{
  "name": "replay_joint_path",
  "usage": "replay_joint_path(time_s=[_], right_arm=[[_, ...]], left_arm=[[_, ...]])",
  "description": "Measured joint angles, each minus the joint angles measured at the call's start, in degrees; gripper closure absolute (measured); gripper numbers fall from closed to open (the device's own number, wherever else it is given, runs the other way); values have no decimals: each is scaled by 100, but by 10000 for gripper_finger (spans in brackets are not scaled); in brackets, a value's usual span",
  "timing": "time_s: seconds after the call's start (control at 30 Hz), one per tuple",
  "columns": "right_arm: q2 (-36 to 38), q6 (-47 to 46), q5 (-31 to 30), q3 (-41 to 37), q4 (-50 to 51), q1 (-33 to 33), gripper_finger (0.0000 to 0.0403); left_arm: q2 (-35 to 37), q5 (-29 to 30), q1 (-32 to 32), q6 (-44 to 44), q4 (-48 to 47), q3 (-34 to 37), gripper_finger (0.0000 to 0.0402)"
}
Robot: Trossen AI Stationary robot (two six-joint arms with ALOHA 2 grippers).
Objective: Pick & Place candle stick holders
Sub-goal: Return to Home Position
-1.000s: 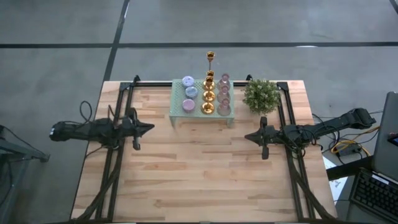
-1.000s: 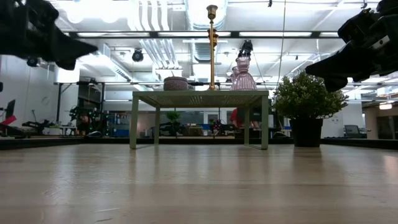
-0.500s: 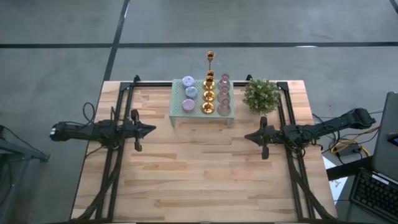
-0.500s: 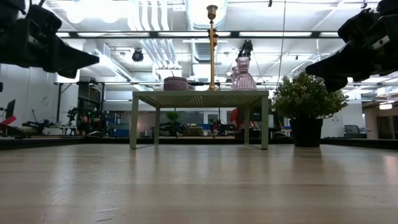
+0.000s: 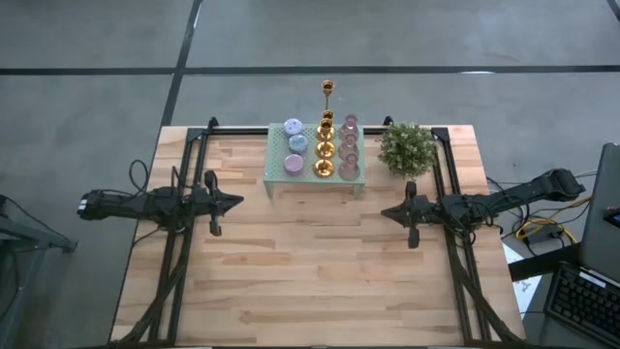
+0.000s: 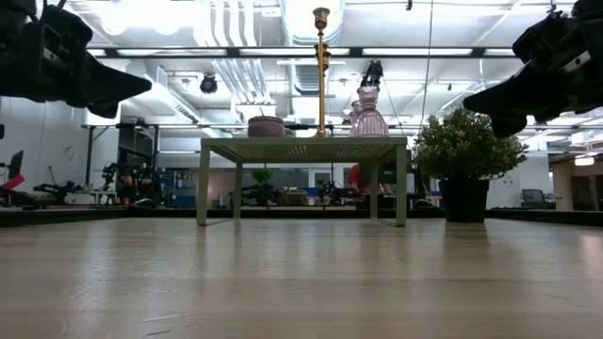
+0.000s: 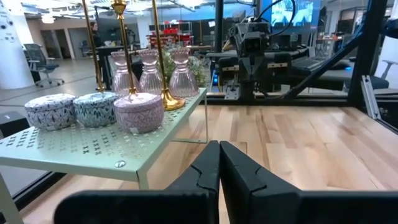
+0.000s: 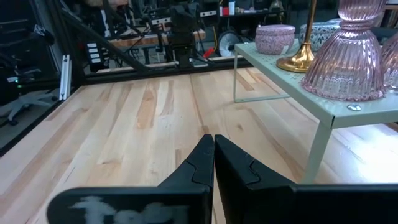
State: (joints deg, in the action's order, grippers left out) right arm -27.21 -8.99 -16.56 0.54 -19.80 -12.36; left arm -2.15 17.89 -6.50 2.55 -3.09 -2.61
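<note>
the candle stick holders all stand on the mint-green perforated stand at the far middle of the table, in three rows. squat pastel round ones are on the left arm's side. gold ones run down the middle, with the tall thin-stemmed one at the far end. pinkish glass ones line the side nearest the bushy plant, which sits just beside the stand.

the left gripper hangs above the wood, well apart from the stand. its arm lies level from the left edge and points inward. its fingers are pressed together and hold nothing. the right gripper mirrors it from the other side, also closed and empty, near the plant.

the table is pale planked wood on a dark frame. grey concrete floor surrounds it, with a keyboard at the right. across the table is a workshop with strip lights and ceiling pipes.
</note>
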Motion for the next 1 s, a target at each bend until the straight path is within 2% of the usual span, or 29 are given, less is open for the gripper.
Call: replay_joint_path(time_s=[0.27,0.67,1.0], right_arm=[[237,0,2,0,13,0,394],[1506,0,1,0,3,0,394],[1939,0,1,0,4,0,394]], left_arm=[[0,0,0,0,-13,2,388],[-2,0,0,0,-33,9,388],[-2,2,0,2,-33,13,387]])
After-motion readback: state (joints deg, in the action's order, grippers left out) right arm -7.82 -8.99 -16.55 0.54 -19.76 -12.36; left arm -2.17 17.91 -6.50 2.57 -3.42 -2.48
